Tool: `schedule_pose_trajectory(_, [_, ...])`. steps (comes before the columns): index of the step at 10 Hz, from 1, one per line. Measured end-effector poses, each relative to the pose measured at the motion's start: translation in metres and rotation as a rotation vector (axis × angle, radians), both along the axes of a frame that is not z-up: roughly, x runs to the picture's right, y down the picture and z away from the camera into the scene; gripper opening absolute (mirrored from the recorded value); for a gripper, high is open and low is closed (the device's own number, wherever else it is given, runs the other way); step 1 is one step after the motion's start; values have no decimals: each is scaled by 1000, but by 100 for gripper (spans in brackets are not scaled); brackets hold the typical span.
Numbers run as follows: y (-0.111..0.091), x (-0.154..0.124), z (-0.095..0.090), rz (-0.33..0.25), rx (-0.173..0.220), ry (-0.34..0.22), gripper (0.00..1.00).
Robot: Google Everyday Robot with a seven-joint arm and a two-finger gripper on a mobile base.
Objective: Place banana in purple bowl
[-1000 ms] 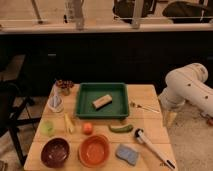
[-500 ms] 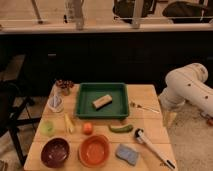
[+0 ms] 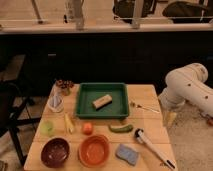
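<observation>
The banana (image 3: 68, 123), slim and pale yellow, lies on the wooden table (image 3: 150, 125) left of the middle, just beyond the purple bowl (image 3: 55, 152). That dark maroon bowl sits at the front left corner with nothing in it. My white arm (image 3: 187, 87) curves in from the right. Its gripper (image 3: 170, 119) hangs off the table's right edge, far from the banana and bowl, open and holding nothing.
An orange bowl (image 3: 94, 150) sits right of the purple one. A green tray (image 3: 102, 85) holds a tan block (image 3: 102, 101). Also on the table: an orange fruit (image 3: 88, 128), green vegetable (image 3: 120, 128), blue sponge (image 3: 128, 153), brush (image 3: 152, 145), fork (image 3: 144, 106), green cup (image 3: 47, 128).
</observation>
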State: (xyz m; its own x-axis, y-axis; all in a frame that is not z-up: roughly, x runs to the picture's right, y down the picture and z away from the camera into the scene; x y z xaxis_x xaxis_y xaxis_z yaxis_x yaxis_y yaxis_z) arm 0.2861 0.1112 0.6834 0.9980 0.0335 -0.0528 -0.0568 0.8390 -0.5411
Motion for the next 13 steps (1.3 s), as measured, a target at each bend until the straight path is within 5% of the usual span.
schedule_pose_trajectory(6, [5, -4, 0, -24, 7, -21, 80])
schedule_pose_trajectory(8, [14, -24, -6, -155, 17, -93, 80])
schedule_pose_trajectory(13, [51, -147, -22, -599, 27, -305, 80])
